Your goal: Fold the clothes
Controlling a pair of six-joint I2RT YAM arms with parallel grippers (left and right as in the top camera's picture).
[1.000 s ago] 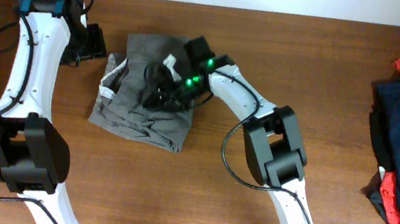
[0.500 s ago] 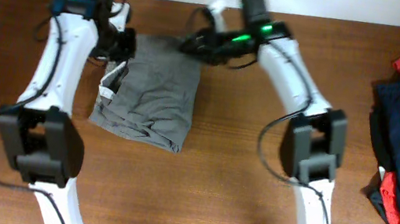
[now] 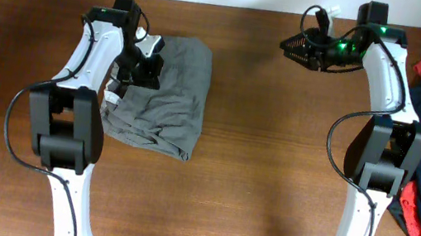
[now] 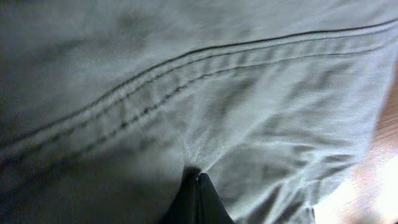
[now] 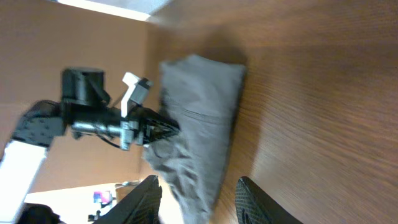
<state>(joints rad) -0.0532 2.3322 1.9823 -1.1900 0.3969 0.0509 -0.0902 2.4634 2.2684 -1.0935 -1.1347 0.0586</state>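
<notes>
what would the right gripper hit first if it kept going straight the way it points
Most likely the near edge of the grey-olive garment, past bare table, with the left gripper just beyond. Depth is unclear, so the right gripper might graze the table first.

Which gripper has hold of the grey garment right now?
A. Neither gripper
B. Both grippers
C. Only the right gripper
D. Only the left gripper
D: the left gripper is shut, pinching a fold of the grey garment, while the right gripper hangs open over the wooden table, well apart from the cloth.
</notes>
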